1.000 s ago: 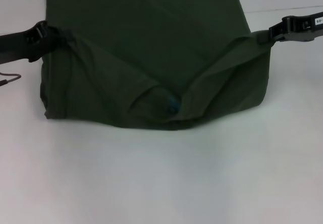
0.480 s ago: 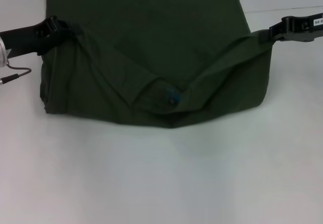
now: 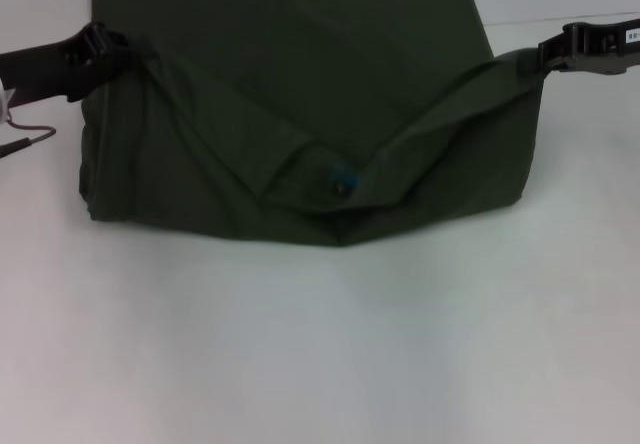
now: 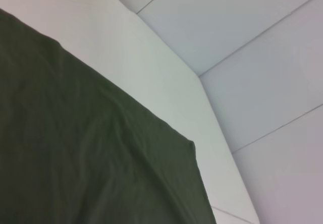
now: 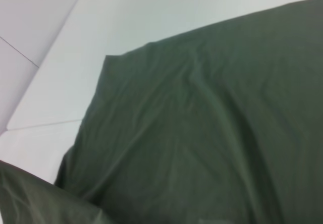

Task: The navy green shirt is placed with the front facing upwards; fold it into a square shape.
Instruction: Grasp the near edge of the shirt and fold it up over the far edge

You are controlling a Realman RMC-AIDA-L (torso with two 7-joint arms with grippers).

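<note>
Shirt of dark olive-green cotton (image 3: 300, 114), the navy green shirt of the task, spread on a plain white tabletop (image 3: 320, 344) toward the far side of the work area, its long axis running across the head view from the robot's left to its right. The near portion of the garment is doubled over the rest, so that the collar opening with its small blue print (image 3: 345, 179) lies at the middle of the near edge and faces the robot; two diagonal fold ridges rise from that point toward the two upper side corners, forming a shallow V. The black left gripper (image 3: 100, 49) sits at the upper left corner of the fold, clenched on the fabric edge there, with its dark arm extending off the left border. The black right gripper (image 3: 550, 54) sits at the upper right corner, likewise pinching the cloth, which is drawn up slightly toward it. The left wrist view shows only a lightly wrinkled expanse of the shirt (image 4: 75, 153) ending in a corner on the white surface; the right wrist view shows another wrinkled expanse (image 5: 212, 133) with one corner against the white table.
</note>
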